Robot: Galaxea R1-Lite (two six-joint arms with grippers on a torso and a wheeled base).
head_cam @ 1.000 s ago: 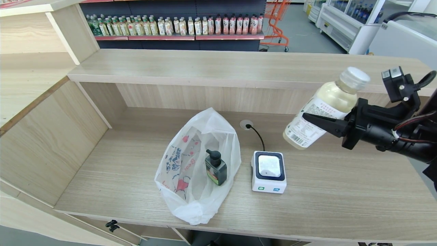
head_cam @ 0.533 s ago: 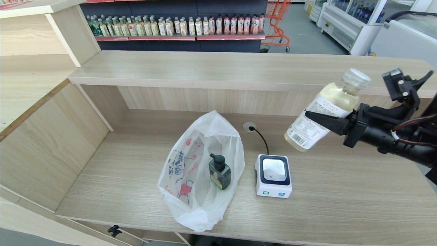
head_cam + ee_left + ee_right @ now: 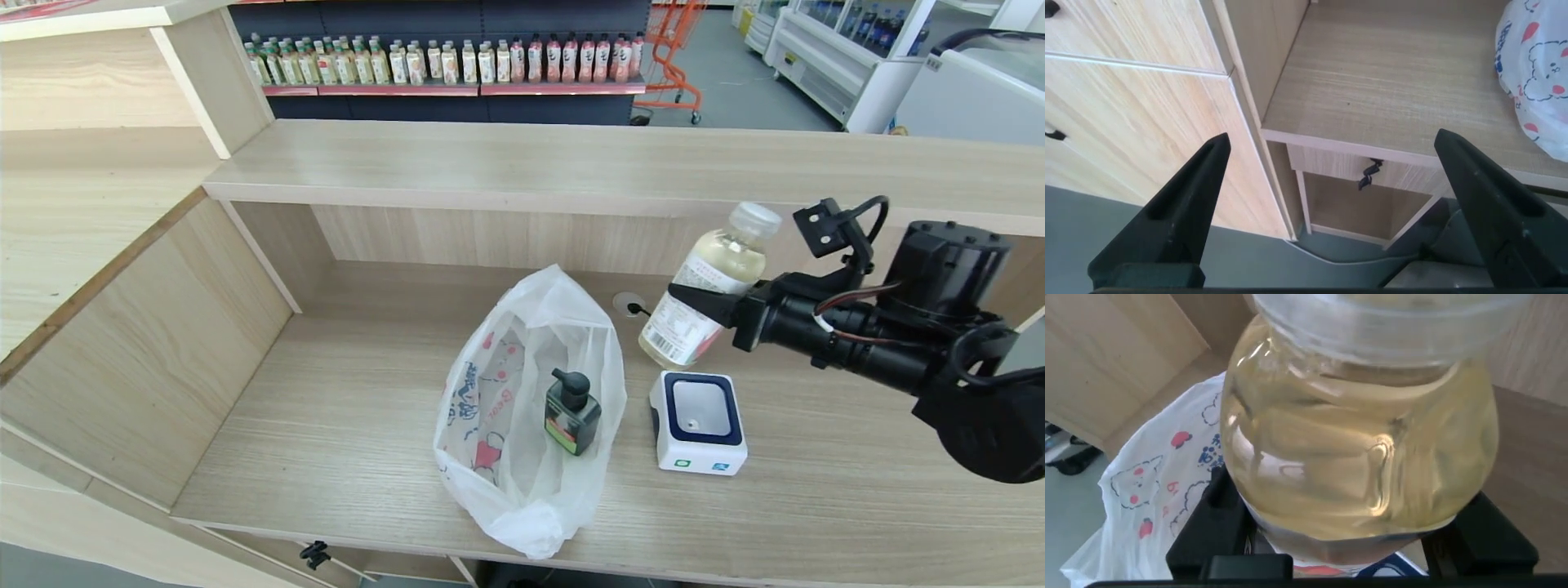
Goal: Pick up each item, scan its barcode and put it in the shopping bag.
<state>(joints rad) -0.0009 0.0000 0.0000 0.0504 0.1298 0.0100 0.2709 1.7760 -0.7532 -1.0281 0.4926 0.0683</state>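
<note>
The right gripper (image 3: 694, 300) is pinched on the label area of the bottle (image 3: 709, 278), one finger on each side. The bottle holds pale yellow liquid and has a white cap. It is held tilted above the table (image 3: 343, 425), with the cap up and to the far right and the base down. The base is just beyond the far edge of the scanner (image 3: 700, 420). The scanner stands on the table, just to the right of the shopping bag (image 3: 490, 392). The bag lies open and contains a dark pump bottle (image 3: 571, 412). The left gripper (image 3: 1331, 143) is spread wide and empty, low beside the near left edge of the table.
</note>
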